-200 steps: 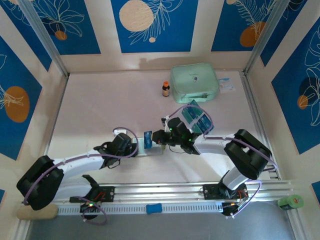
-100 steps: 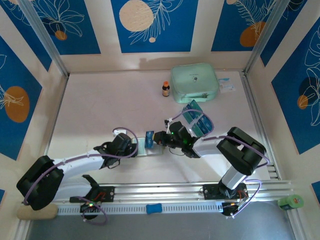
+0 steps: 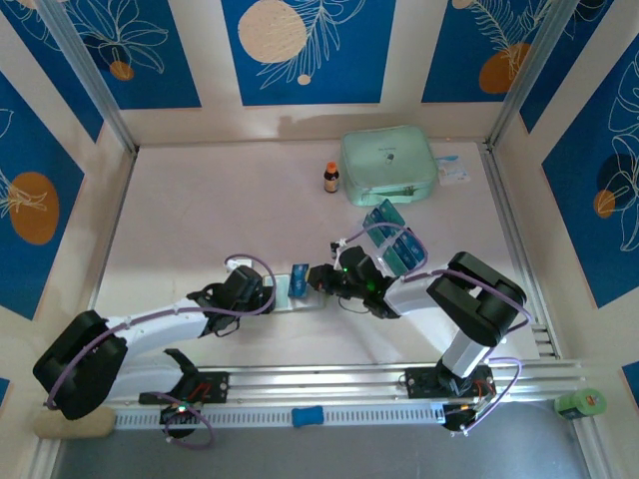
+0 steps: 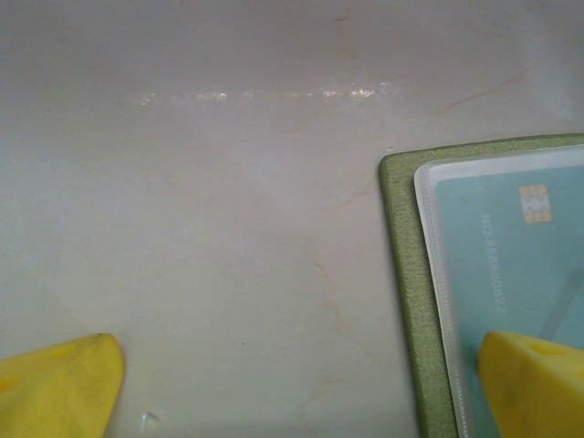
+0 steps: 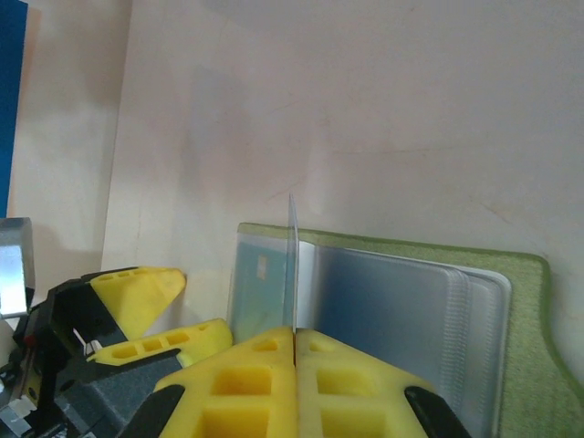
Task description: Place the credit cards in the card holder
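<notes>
Pale, bare bench (image 3: 190, 200) takes up the whole left and far-left stretch, with free room out to the metal frame post (image 3: 90, 75) on that side. From the near-left corner the left arm reaches in low to the middle. Its left end effector (image 4: 297, 388) is released, yellow fingers (image 4: 55, 388) spread wide: one over bare bench, the other overlapping the near edge of the small olive-green folding card holder (image 4: 406, 274). The holder lies unfolded and flat at mid-bench, its clear pockets up and one teal card already behind the plastic.

Just right of it, the right end effector (image 5: 294, 342) is clenched on a thin teal-blue credit card (image 5: 293, 265), held upright and edge-on above the holder's clear pockets. Further right, the remaining teal-blue credit cards (image 3: 394, 238) sit stacked in a clear plastic tray. Well beyond, by the far edge, stand a small brown bottle (image 3: 330, 178) and a large mint-green zip case (image 3: 389, 165). A metal rail (image 3: 329, 379) runs along the near edge.
</notes>
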Motion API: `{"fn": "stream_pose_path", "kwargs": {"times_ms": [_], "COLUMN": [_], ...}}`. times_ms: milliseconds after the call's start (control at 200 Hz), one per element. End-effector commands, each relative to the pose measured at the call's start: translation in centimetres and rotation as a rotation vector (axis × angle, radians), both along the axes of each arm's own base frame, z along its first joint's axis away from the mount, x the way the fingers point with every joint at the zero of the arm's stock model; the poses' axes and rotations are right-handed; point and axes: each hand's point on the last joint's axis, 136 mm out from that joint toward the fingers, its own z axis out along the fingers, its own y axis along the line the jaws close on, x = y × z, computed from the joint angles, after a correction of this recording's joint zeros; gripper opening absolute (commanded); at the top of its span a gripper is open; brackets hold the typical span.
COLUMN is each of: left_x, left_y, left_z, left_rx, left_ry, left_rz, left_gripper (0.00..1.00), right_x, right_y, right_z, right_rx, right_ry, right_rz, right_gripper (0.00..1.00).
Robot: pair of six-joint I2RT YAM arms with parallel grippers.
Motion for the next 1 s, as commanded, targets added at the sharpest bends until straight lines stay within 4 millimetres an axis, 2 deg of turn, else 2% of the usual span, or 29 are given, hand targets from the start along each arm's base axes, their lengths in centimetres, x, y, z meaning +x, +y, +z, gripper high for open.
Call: {"fn": "stream_pose_path", "kwargs": {"times_ms": [0, 405, 995], "left_x": [-0.1, -0.1, 0.0], "left_y": [0.8, 0.7, 0.7], "left_z": [0.1, 0.1, 0.1], "left_rx": [0.024, 0.02, 0.016], "left_ry": [0.008, 0.005, 0.001], "left_rz": [0.024, 0.023, 0.026], "left_gripper": [1.0, 1.0, 1.0], "right_x": [-0.1, -0.9, -2.0], "right_y": [-0.4, 1.2, 1.0], "right_z": [-0.8, -1.2, -2.0], "right_rx": [-0.014, -0.004, -0.021], "right_ry": [0.004, 0.018, 0.06], "right_rz": [-0.02, 0.043, 0.077], "right_gripper": [0.0, 0.0, 0.0]}}
